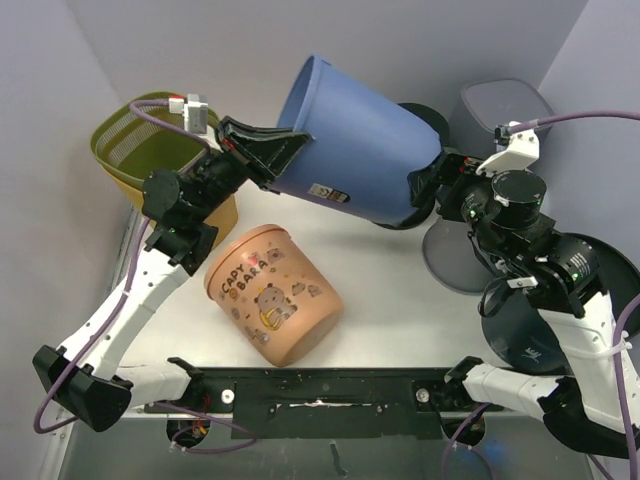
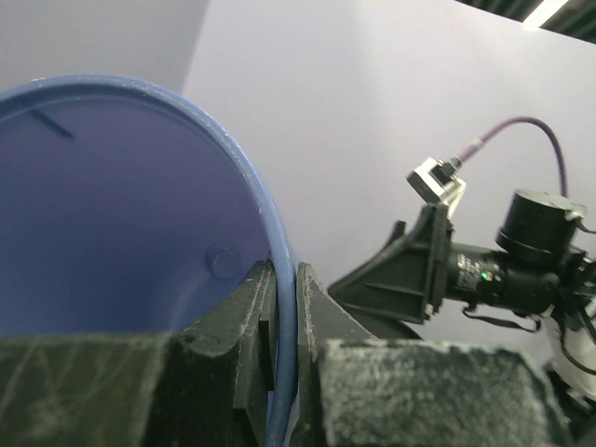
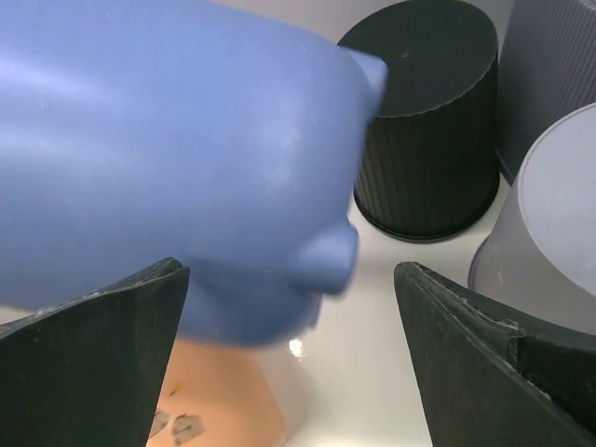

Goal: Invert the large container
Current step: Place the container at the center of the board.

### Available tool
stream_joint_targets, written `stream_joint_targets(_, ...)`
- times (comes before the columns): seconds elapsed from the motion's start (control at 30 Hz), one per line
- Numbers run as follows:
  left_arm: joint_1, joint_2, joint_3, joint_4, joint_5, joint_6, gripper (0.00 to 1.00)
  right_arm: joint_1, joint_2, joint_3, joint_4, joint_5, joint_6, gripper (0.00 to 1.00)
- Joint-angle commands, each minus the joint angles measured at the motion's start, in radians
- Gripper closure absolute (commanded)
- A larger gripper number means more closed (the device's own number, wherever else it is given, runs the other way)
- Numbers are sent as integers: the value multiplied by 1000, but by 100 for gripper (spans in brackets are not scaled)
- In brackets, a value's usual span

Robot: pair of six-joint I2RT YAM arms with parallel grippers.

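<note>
The large blue container is tilted on its side above the table, mouth toward the upper left, base toward the right. My left gripper is shut on its rim; in the left wrist view the blue rim runs between the two pads. My right gripper is open at the container's base, its fingers on either side of the blue bottom without closing on it.
An orange cartoon-printed tub lies on its side in the middle. An olive mesh basket stands at the back left. A black ribbed container stands upside down behind the blue one. Grey containers and a dark one stand at the right.
</note>
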Motion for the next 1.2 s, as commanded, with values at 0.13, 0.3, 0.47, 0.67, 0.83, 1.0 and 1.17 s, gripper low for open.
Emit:
stream_joint_targets(0.13,-65,42,-75,310,-3,-136,100,-10,22,17,-24,39,-16,2)
stream_joint_targets(0.3,-84,71,-133,367,14,-193,100,-15,25,23,-46,54,-19,2)
stream_joint_targets(0.47,-89,111,-184,439,12,-252,100,-26,24,25,-57,60,-20,2)
stream_joint_targets(0.67,-87,150,-222,430,54,-262,100,-31,47,11,-88,45,-13,2)
stream_joint_targets(0.83,-79,163,-281,411,84,-265,100,-40,62,-3,-112,32,-13,3)
stream_joint_targets(1.0,-72,155,-339,384,71,-283,100,-50,71,-13,-155,20,-1,2)
stream_joint_targets(1.17,-62,176,-357,317,81,-288,100,-65,74,-64,-174,-35,37,2)
